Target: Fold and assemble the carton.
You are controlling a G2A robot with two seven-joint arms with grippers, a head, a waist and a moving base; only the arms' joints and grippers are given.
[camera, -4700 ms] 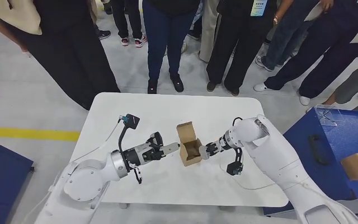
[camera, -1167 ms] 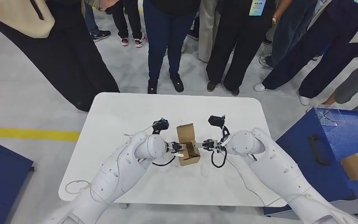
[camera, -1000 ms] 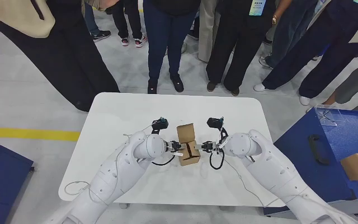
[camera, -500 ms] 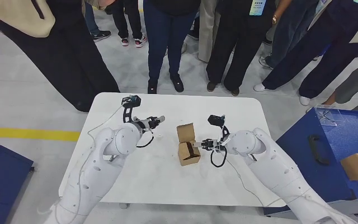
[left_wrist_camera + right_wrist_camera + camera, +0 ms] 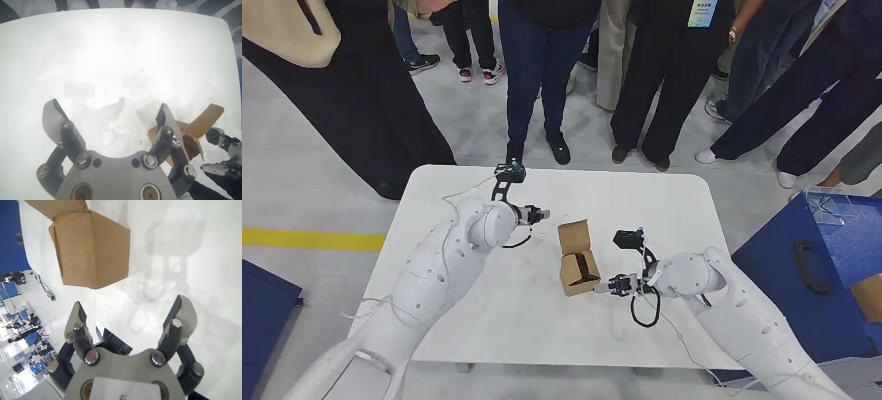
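On bench point(image 5: 662, 205), carton point(image 5: 580, 268) body squared, lid flap unclosed; left end effector point(image 5: 543, 213), right end effector point(image 5: 613, 286) spread, empty.

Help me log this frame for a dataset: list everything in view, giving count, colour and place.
carton: 1, brown, near the middle of the table, one flap standing open
table: 1, white, under the carton and both arms
yellow line: 1, yellow, on the floor beside the table
blue units: 2, blue, on the floor, one off each end of the table
left hand: 1, grey and black, open, over bare table, apart from the carton on its far side
right hand: 1, grey and black, open, close beside the carton's near corner, not touching it
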